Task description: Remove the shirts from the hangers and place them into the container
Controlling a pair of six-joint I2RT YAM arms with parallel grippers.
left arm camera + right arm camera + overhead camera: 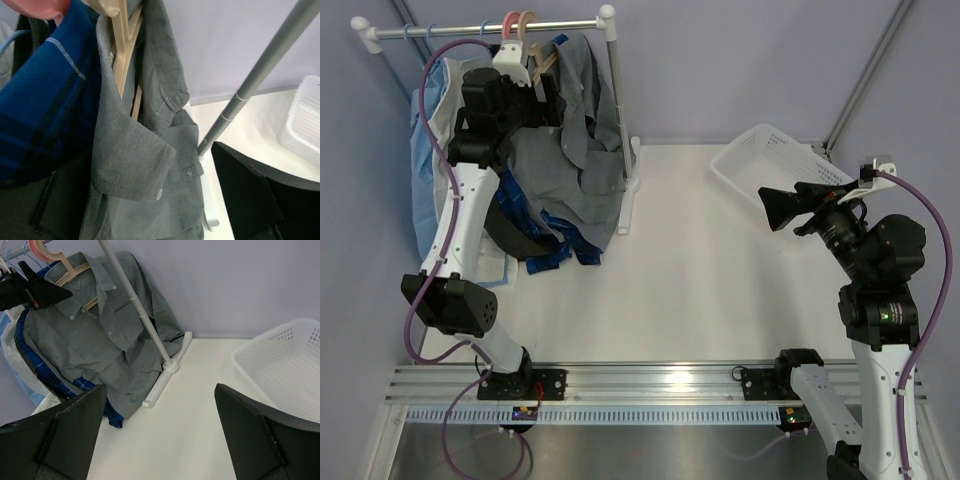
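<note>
Shirt removal at its first step: left gripper [145, 170] gaping, empty, at grey shirt [100, 340] on tan hanger [122, 50]. Next, pinching the collar. Right gripper [159, 390] open, empty, near laundry basket [295, 332].

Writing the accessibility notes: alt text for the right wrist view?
A grey shirt hangs on a tan hanger from a rack, over a blue plaid shirt; a white basket sits at right. The open right gripper frames the bottom edge.
</note>
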